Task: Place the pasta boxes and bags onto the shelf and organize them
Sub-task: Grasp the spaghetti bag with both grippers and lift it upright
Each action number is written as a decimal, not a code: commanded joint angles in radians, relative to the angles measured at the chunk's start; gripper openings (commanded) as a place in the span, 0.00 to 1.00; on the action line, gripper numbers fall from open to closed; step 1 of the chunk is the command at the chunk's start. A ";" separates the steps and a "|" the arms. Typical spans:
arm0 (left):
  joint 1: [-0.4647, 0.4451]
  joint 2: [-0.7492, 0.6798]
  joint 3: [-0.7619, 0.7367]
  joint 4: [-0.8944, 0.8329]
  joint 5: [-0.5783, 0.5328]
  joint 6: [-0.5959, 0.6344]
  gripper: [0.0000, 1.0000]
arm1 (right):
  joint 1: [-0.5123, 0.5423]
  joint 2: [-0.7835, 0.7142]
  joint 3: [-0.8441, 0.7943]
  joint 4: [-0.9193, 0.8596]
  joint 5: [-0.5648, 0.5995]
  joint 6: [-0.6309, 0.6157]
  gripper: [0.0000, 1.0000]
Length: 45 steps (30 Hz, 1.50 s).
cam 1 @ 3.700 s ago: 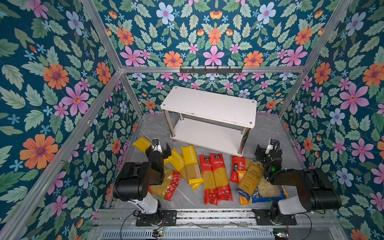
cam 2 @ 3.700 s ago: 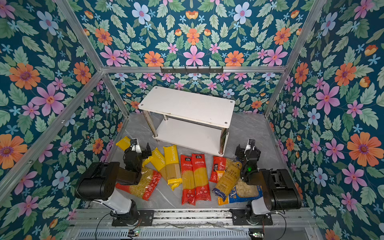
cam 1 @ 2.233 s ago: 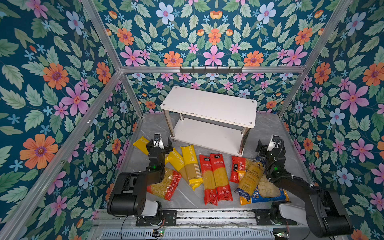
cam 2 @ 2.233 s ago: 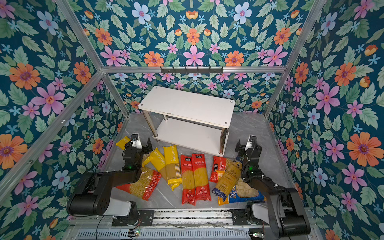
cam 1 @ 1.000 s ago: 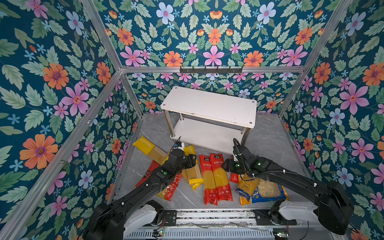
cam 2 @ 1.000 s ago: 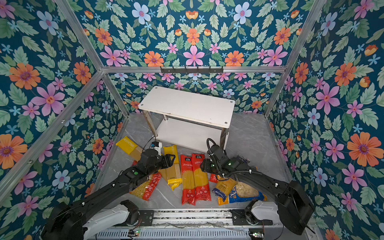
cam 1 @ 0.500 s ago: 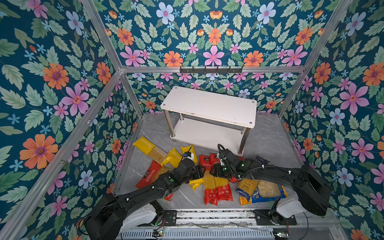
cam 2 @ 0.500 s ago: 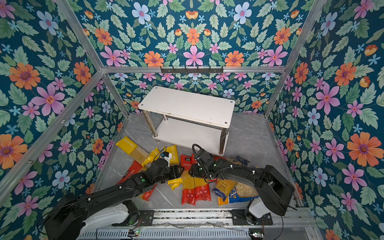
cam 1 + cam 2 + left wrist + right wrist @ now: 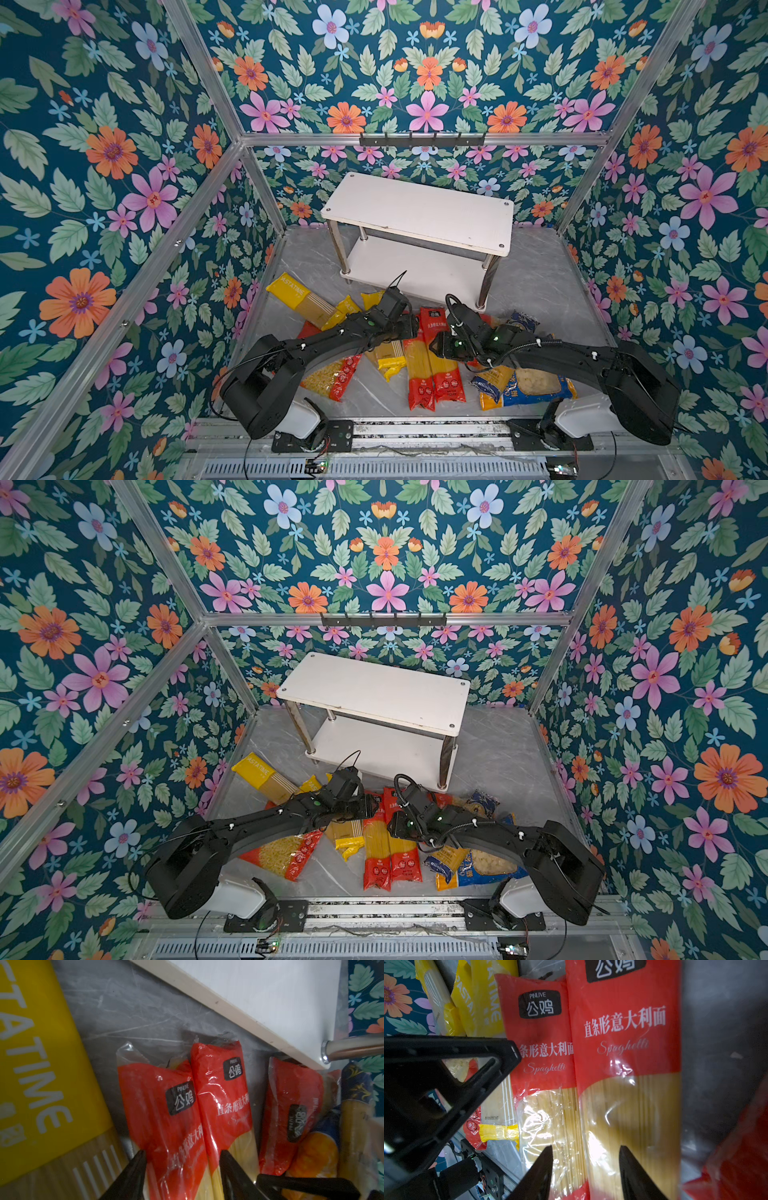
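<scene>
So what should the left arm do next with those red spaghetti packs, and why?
Probably lower the left gripper a little and close it on the red spaghetti pack that lies next to the yellow pack. Its jaws stand open on either side of that pack, and the shelf looks bare. Whether the fingertips touch the pack I cannot tell.
</scene>
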 commanded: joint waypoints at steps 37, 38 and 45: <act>0.025 -0.489 -0.176 0.268 0.127 0.178 0.00 | -0.091 -0.204 -0.060 0.165 -0.119 -0.195 0.55; 0.025 -0.508 -0.165 0.274 0.150 0.196 0.00 | -0.095 -0.217 -0.057 0.184 -0.152 -0.219 0.57; 0.025 -0.558 -0.063 0.314 0.328 0.295 0.00 | -0.100 -0.253 -0.019 0.243 -0.301 -0.346 0.78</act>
